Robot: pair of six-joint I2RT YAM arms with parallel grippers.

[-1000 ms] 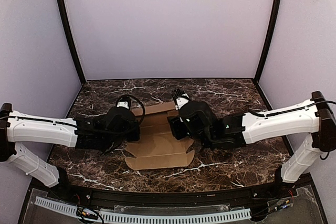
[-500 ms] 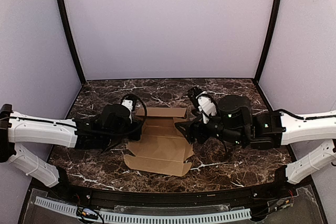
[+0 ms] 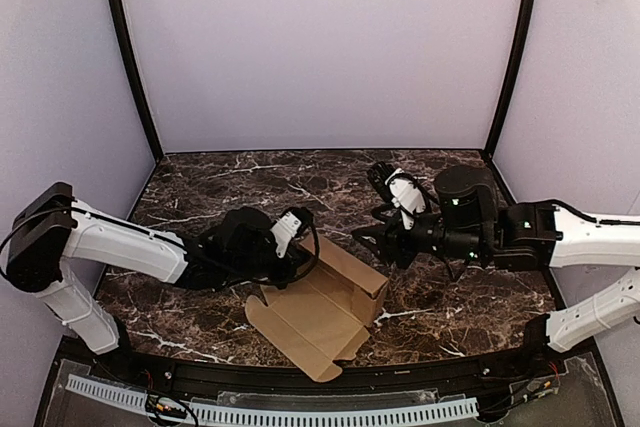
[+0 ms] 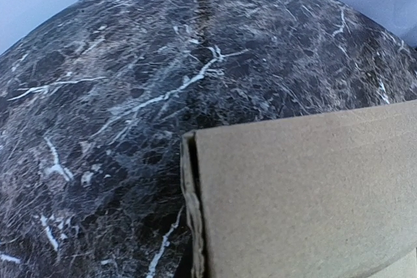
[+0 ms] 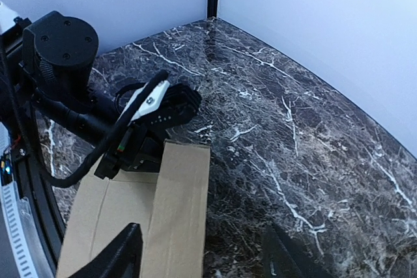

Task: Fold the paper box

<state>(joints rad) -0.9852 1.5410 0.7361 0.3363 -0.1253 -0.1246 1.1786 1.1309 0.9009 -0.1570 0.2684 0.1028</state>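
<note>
Two black two-finger grippers, both close to one piece of card. Left gripper (image 3: 293, 263): closed right down at the far-left edge of the brown cardboard paper box (image 3: 315, 325), apparently pinching that edge. Own fingers out of sight in the left wrist view, so the bite itself not visible; only a doubled cardboard edge there, very close, filling the lower right, with veined stone behind.

Right gripper (image 5: 202, 232): jaws standing apart, nothing clamped between them. Black fingers (image 5: 125, 252) low in the right wrist view, the creased card running away beneath and to the left of them toward the other gripper. Seen from above, poised near the box's far-right side; contact with the card impossible to judge.

Box itself partly formed: lying near the middle of the table toward the near edge, turned cornerwise. Broad panels and notched flaps flat on the surface at the near-left, one long panel along the far-right side standing up as a low wall.

Further out, white left arm (image 3: 120, 242) reaching in from the left, cable looped over its wrist; white right arm (image 3: 600, 242) reaching in from the right, black motor housing on top. Underneath, dark marble-patterned tabletop (image 3: 200, 197) with white veins. Around it, pale lilac walls (image 3: 320, 47) and black corner posts (image 3: 130, 57). Along the near edge, perforated white strip (image 3: 270, 412).
</note>
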